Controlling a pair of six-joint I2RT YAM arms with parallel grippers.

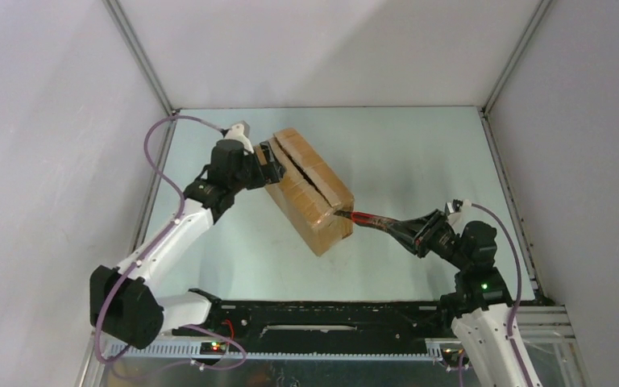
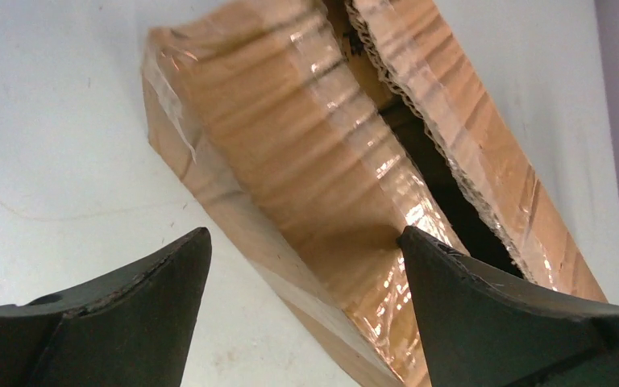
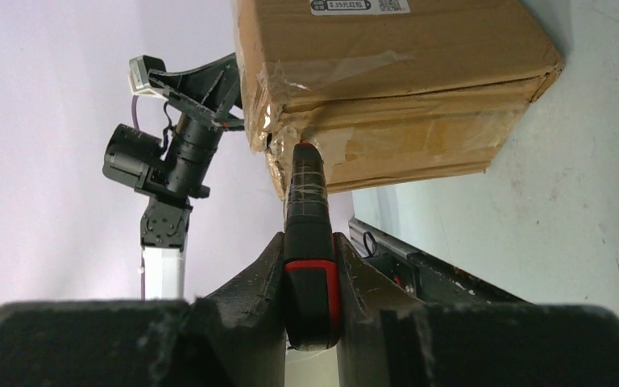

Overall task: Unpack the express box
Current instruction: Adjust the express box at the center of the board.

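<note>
Brown corrugated cardboard is pretty much the whole show here. The express box (image 1: 306,189) lies flat on the pale bench (image 1: 419,153), a bit toward 10 o'clock from the middle in the overhead view. Its long axis runs roughly from 11 o'clock to 5 o'clock.

The top flaps have parted along the seam, which follows that same long axis, and there's a dark gap between them. Shiny clear tape (image 2: 371,161) covers the flap next to the gap. From the left wrist camera the slot just looks black, so I honestly can't tell what's inside, if anything.

The left gripper (image 1: 264,161) sits at the box's 11 o'clock end with its jaws spread wide and clamped on nothing. In its own camera one finger hangs over bare bench, and the other has its tip right by the taped flap. I can't say whether that one is actually touching.

The right gripper (image 1: 407,228) comes in from about 4 o'clock. Its jaws are squeezed onto a red and black tool (image 3: 306,193), and the tool's tip is up against the 5 o'clock end of the box, right at the taped seam.

A small white label (image 3: 360,6) shows on one box face, at the 12 o'clock edge of the right wrist view.
</note>
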